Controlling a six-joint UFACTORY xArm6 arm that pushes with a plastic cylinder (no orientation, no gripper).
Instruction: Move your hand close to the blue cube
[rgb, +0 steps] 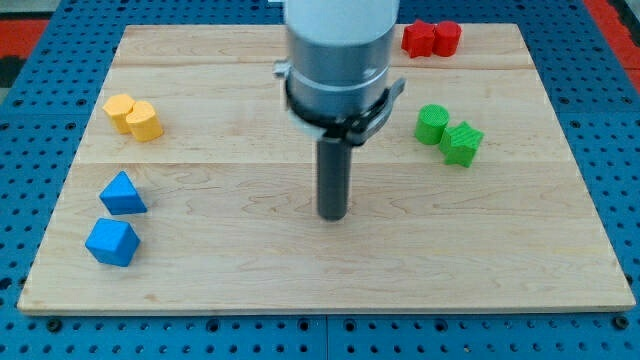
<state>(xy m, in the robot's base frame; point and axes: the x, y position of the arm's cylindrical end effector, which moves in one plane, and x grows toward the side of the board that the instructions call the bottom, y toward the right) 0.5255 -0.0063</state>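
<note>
A dark rod descends from the pale grey arm (340, 50) over a light wooden board (330, 270), its tip (332, 216) resting near the middle of the board, slightly toward the view's bottom. The arm carries no gripper and no fingers (only the straight rod), so there is nothing to open, close or hold.

The blue cube (111, 242) sits near the board's lower left corner in the view, well apart from the tip, which stands far off to its right and a little higher in the view. Just above the cube, close to it though whether they touch cannot be told, lies a blue triangular block (123, 193).

Higher up on the view's left, two yellow blocks (133, 117) sit pressed together, one of them shaped like a heart. On the view's right, a green cylinder (432, 124) stands against a green star-like block (462, 143), both to the right of the rod and above the level of its tip. At the view's top edge of the board, two red blocks (431, 38) sit side by side, their shapes hard to make out.

The board lies on a blue perforated table (30, 120).
</note>
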